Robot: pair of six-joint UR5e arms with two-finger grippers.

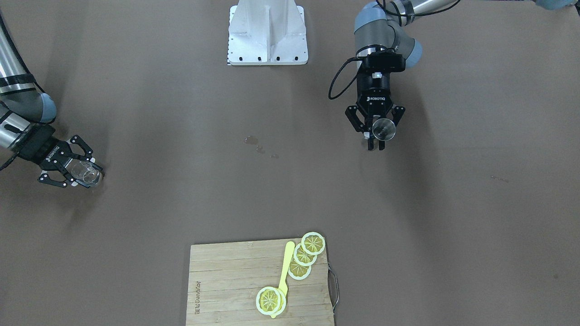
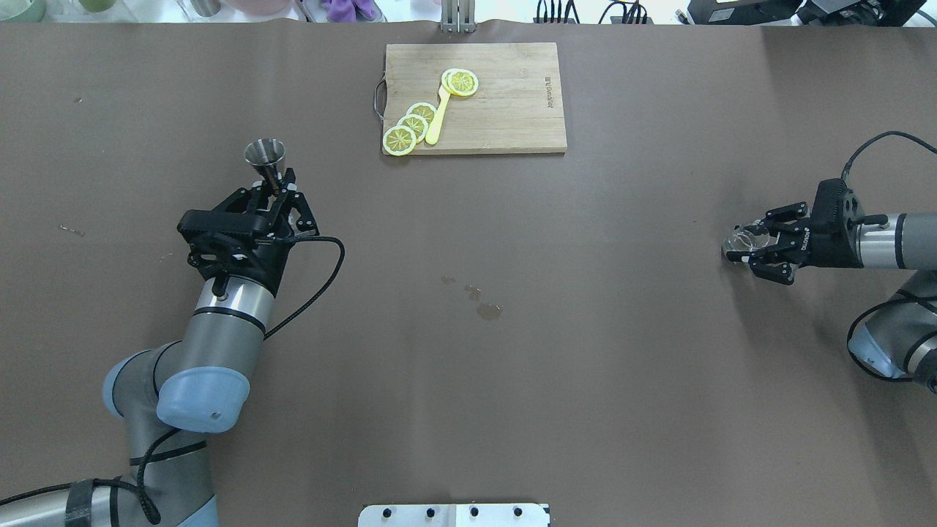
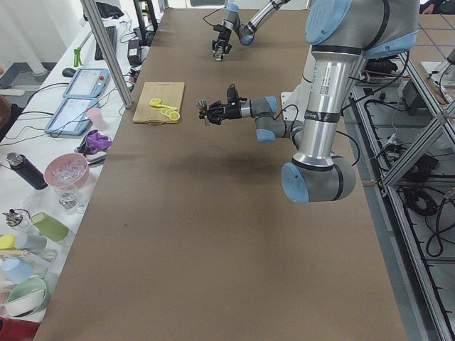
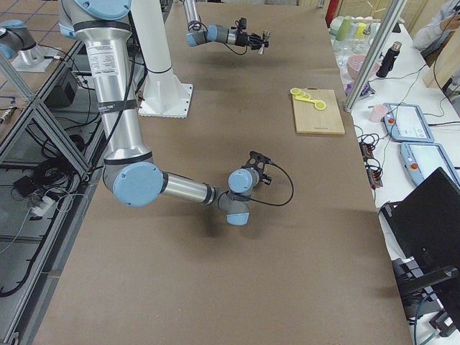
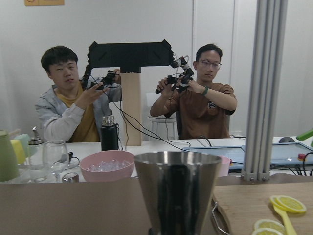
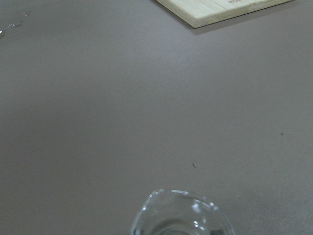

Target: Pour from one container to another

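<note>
The grey metal jigger (image 2: 265, 156) stands upright in the air, with my left gripper (image 2: 278, 192) shut on its narrow waist. It shows as a round rim (image 1: 384, 128) from the front. In the left wrist view its upper cone (image 5: 177, 188) fills the lower middle. Far across the table, the small clear glass pitcher (image 2: 744, 238) sits between the fingers of my right gripper (image 2: 738, 247), low over the table. From the front the pitcher (image 1: 86, 173) shows in the right gripper (image 1: 89, 177). Only its rim (image 6: 178, 215) appears in the right wrist view. Any contents cannot be made out.
A wooden cutting board (image 2: 505, 110) at the far middle edge carries lemon slices (image 2: 410, 128) and a yellow utensil (image 2: 436, 117). Small wet spots (image 2: 483, 307) mark the brown table between the arms. The white robot base (image 1: 267, 34) is at the near side.
</note>
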